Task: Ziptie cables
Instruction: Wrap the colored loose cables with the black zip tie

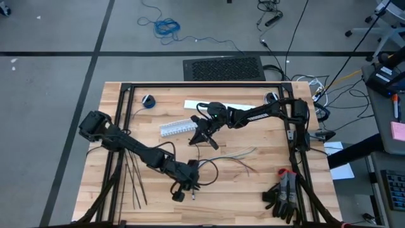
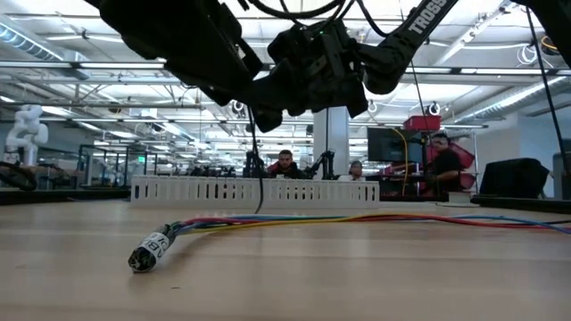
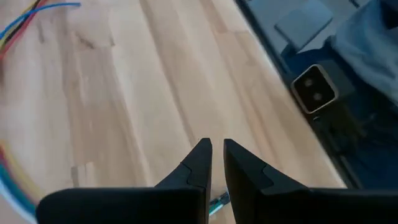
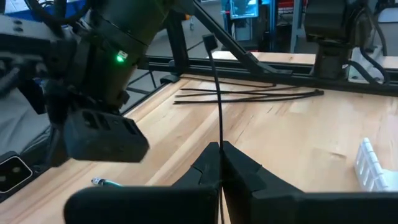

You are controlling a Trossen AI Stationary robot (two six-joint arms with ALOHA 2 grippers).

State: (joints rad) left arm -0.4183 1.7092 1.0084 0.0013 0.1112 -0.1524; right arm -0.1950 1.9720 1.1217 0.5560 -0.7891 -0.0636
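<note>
- Overhead, the left gripper [image 1: 182, 190] hung near the table's front edge with its fingers almost pressed together, nothing visible between them. The right gripper [image 1: 204, 135] sat over the middle of the wooden table [image 1: 253, 190], just beside the white slotted duct [image 1: 175, 128]. The cables [image 1: 237, 156] ran off to the right from beside the left gripper, touching neither gripper. The spare zipties [image 1: 134, 177] lay in a loose fan well out to the side of the left fingers, under that arm.
- At table height, the cables [image 2: 268, 224] ran across the wood with their dark tip [image 2: 145, 255] toward the camera. Both grippers hung above them, clear of the wires. A thin black strip [image 2: 259, 160] dropped from the right gripper [image 2: 308, 76] in front of the duct [image 2: 254, 191]; its lower end probably stopped short of the table, though the view left that unclear.
- From the left wrist, the fingers [image 3: 200, 163] stood a narrow slit apart over bare wood, holding nothing. Coloured wire ends [image 3: 25, 22] lay well ahead of the tips.
- From the right wrist, the fingers [image 4: 239, 165] were pressed together, pinching one ziptie [image 4: 218, 93] that rose straight up between them. The other zipties [image 4: 249, 94] lay far ahead of the tips, and the left arm [image 4: 106, 81] stood close beside them.
</note>
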